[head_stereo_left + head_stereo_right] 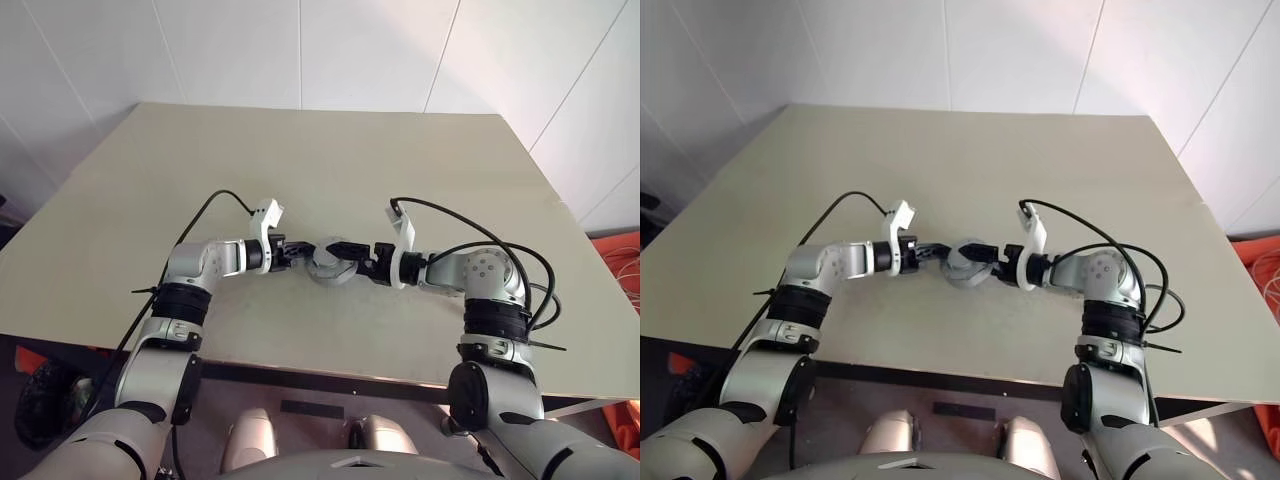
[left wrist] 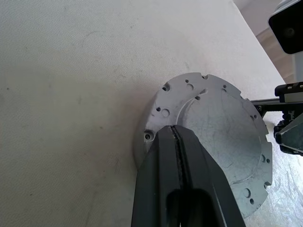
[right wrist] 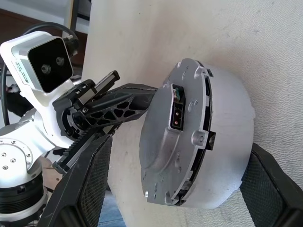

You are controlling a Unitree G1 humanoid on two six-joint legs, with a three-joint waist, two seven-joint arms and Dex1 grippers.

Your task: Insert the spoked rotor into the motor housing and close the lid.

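Flanking the motor housing (image 3: 189,142) closely, left gripper (image 3: 142,97), apparently touching, over bare table (image 1: 330,150).

A pale beige desk (image 1: 320,150) stands against a white tiled wall (image 1: 300,50), with something orange (image 1: 618,250) beside its right edge.

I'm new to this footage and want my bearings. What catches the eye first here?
A round grey motor assembly hangs above the beige table, midway between the two arms. The left tool is shut on its rim, fingers pressed together. The right tool stands wide open, one finger on either side of the assembly.
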